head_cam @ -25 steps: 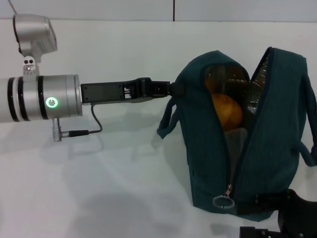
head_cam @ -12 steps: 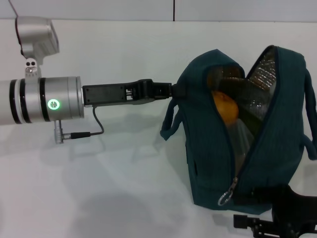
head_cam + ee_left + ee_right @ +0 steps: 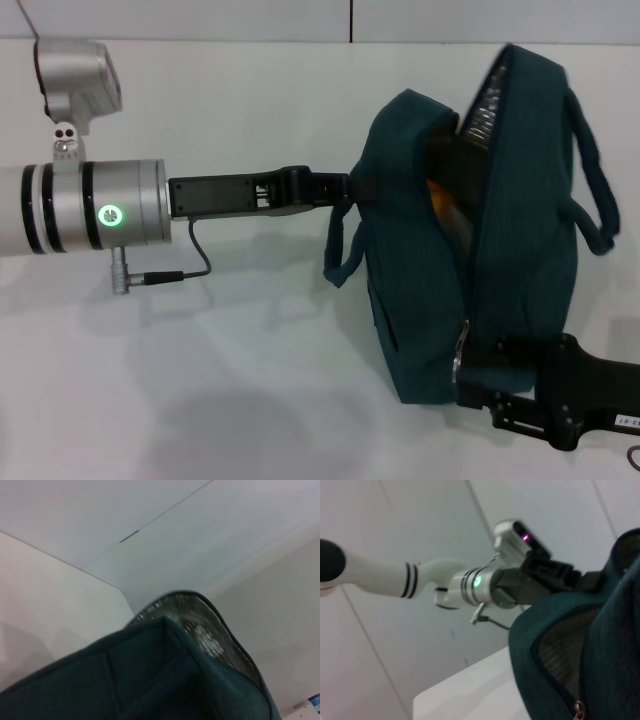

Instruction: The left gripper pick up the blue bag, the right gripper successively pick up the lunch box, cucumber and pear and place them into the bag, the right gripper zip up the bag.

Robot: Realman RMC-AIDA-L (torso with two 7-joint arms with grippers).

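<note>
The blue bag [image 3: 430, 290] stands upright on the white table, its zip slit narrow. My left gripper [image 3: 350, 187] reaches in from the left and is shut on the bag's upper left edge by a strap. Through the slit, only an orange sliver of the pear [image 3: 441, 203] shows. The lunch box is hidden inside, and I cannot make out the cucumber. My right gripper [image 3: 470, 375] presses against the bag's lower front, right at the zipper pull [image 3: 462, 348]. The right wrist view shows the bag [image 3: 600, 645], the zipper pull [image 3: 578, 710] and the left gripper [image 3: 585, 577].
White table [image 3: 230, 380] lies around the bag, with a pale wall behind. One carry handle [image 3: 590, 190] droops off the bag's right side. The left wrist view holds bag fabric [image 3: 150, 680], silver lining [image 3: 200, 625] and the pale wall.
My right gripper has come in from the lower right up to the zipper pull. The bag's opening has narrowed, hiding most of the pear, and the right flap has swung upright.
</note>
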